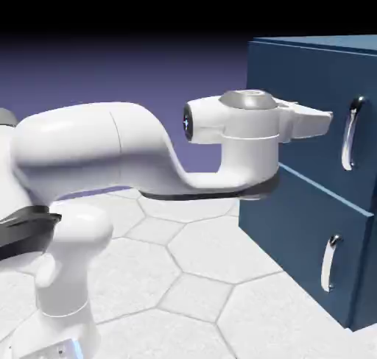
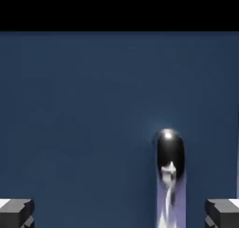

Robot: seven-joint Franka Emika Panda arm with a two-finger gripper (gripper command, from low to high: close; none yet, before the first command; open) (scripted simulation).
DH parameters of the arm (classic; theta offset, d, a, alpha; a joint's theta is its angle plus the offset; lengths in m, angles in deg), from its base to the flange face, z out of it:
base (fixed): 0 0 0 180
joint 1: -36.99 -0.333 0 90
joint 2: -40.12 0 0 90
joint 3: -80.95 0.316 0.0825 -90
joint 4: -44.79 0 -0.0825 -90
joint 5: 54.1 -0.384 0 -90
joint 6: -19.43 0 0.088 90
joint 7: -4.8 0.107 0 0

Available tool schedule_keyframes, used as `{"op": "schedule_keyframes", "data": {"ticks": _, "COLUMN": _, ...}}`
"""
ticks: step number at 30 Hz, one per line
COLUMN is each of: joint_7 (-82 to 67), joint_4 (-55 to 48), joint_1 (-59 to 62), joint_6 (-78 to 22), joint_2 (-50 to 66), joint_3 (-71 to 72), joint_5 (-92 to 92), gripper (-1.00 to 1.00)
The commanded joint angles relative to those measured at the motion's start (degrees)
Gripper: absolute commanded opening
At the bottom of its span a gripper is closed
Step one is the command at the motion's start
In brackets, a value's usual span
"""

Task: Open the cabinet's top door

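A pale grey floor (image 1: 199, 254) fills the lower half of the exterior view, its surface marked with faint hexagon lines like large tiles. Behind it, from nine o'clock across to about one o'clock, a plain blue-violet backdrop (image 1: 147, 70) fades upward into a black band (image 1: 147, 8) along the twelve o'clock edge.

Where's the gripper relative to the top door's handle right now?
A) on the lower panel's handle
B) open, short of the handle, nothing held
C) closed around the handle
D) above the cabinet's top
B: the gripper points at the top door, short of its handle, fingertips wide apart.
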Motion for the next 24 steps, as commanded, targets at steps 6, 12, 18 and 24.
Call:
{"op": "schedule_keyframes", "data": {"ticks": 6, "joint_7": 9.1, "joint_4": -3.2, "joint_1": -5.3, "joint_6": -0.3, "joint_2": -2.1, "joint_3": -5.9, "joint_5": 13.3, "gripper": 1.00}}
{"op": "schedule_keyframes", "data": {"ticks": 12, "joint_7": 8.7, "joint_4": -11.6, "joint_1": -15.5, "joint_6": -0.7, "joint_2": -0.5, "joint_3": -11.5, "joint_5": 13.4, "gripper": 1.00}}
{"op": "schedule_keyframes", "data": {"ticks": 18, "joint_7": 13.2, "joint_4": -4.1, "joint_1": -7.2, "joint_6": -5.0, "joint_2": 2.6, "joint_3": -6.7, "joint_5": 13.4, "gripper": -1.00}}
{"op": "schedule_keyframes", "data": {"ticks": 24, "joint_7": 19.0, "joint_4": 5.2, "joint_1": 5.2, "joint_6": -9.8, "joint_2": 6.9, "joint_3": 1.8, "joint_5": 11.9, "gripper": -1.00}}
